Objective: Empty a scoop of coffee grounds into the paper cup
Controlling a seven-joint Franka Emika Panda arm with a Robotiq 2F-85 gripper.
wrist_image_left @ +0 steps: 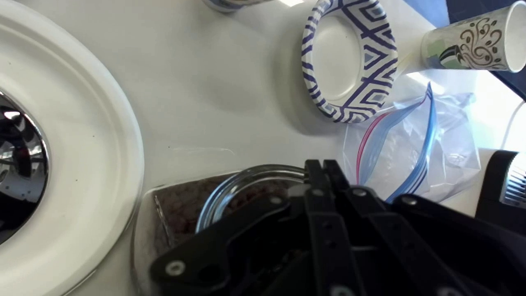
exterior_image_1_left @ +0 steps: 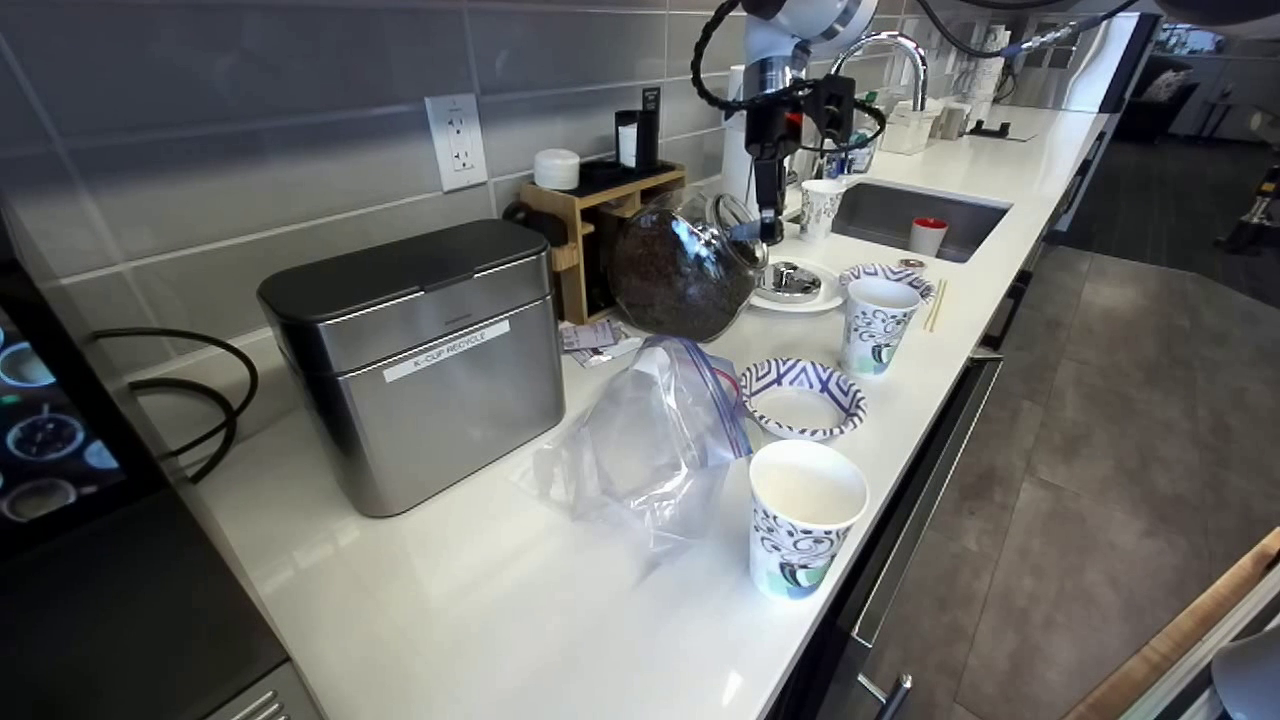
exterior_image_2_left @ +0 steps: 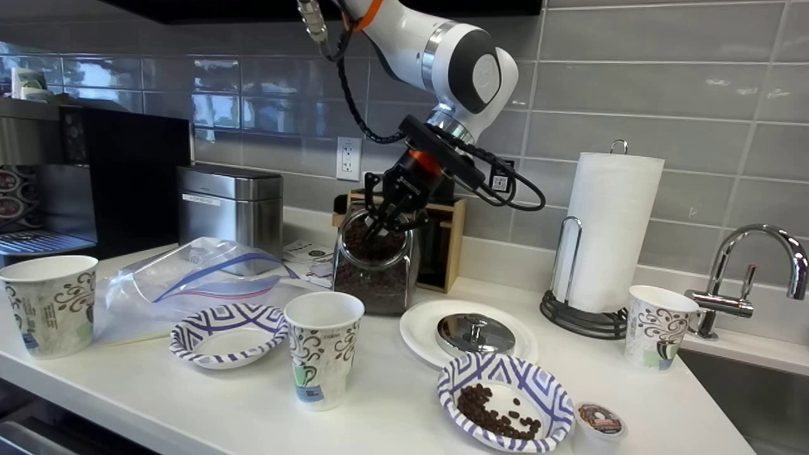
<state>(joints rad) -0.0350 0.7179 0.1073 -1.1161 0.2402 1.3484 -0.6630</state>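
You look to be at the scooping step, the jaws clenched on what seems the scoop point(wrist_image_left: 298, 190) at the mouth of the jar point(exterior_image_2_left: 373, 292). Next, lift it out level and carry it over the paper cup point(exterior_image_2_left: 324, 351), probably that at seven o'clock from the jar in an exterior view. There your arm point(exterior_image_2_left: 471, 69) slants down toward seven o'clock.
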